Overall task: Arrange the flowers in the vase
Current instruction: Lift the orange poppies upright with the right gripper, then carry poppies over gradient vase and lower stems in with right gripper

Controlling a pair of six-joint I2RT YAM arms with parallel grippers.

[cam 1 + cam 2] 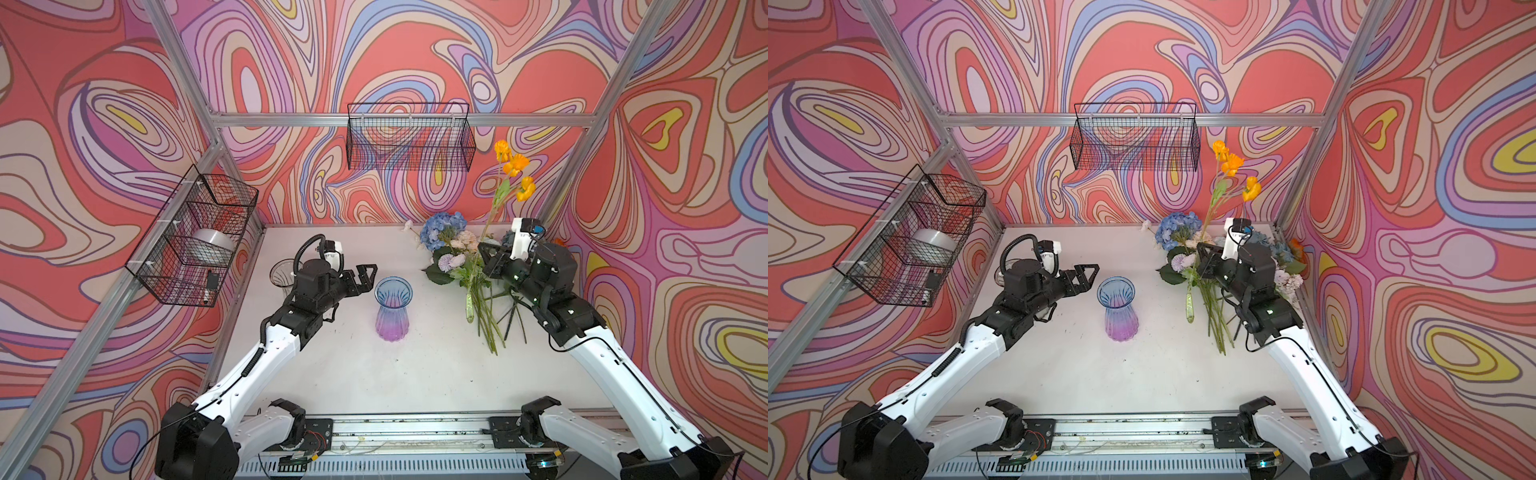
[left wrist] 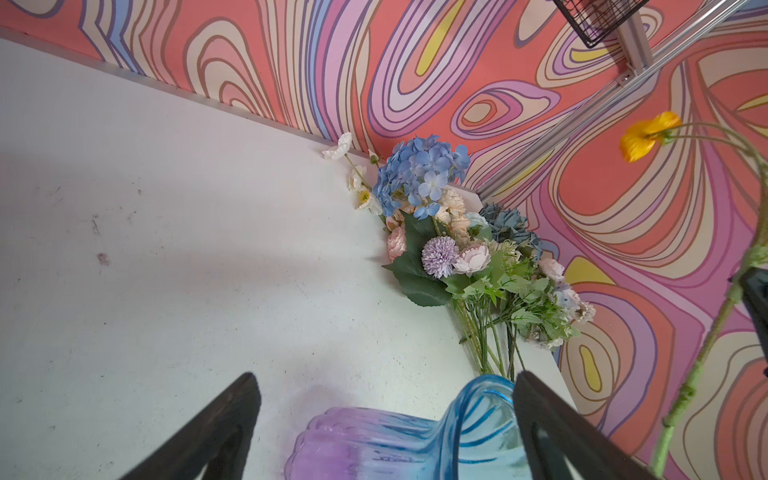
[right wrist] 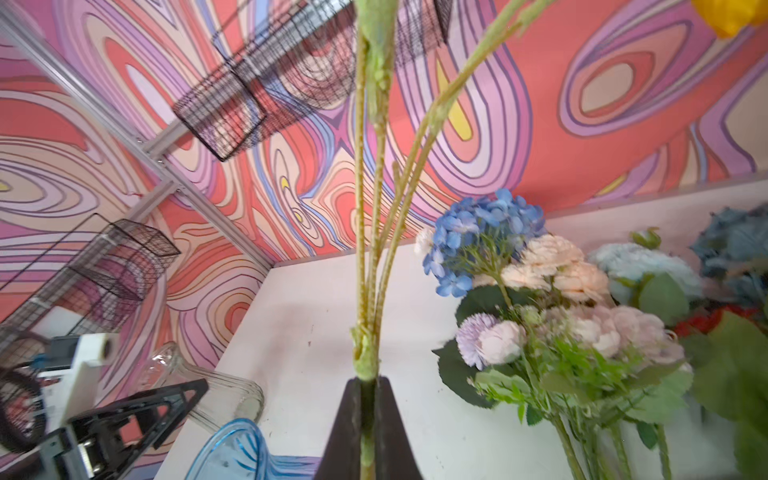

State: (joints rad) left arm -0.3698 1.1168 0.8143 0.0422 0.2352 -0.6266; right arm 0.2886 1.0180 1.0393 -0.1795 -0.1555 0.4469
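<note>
While right tool pinches the orange poppy stem | left tool gapes empty beside vase

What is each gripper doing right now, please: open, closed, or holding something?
Left gripper: open, holding nothing, near the vase.
Right gripper: shut on the stem of the orange poppy.

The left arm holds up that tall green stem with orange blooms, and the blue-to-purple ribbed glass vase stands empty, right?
No: the right gripper holds that orange-bloomed green stem, as the right wrist view shows. The blue-to-purple glass vase is empty.
</note>
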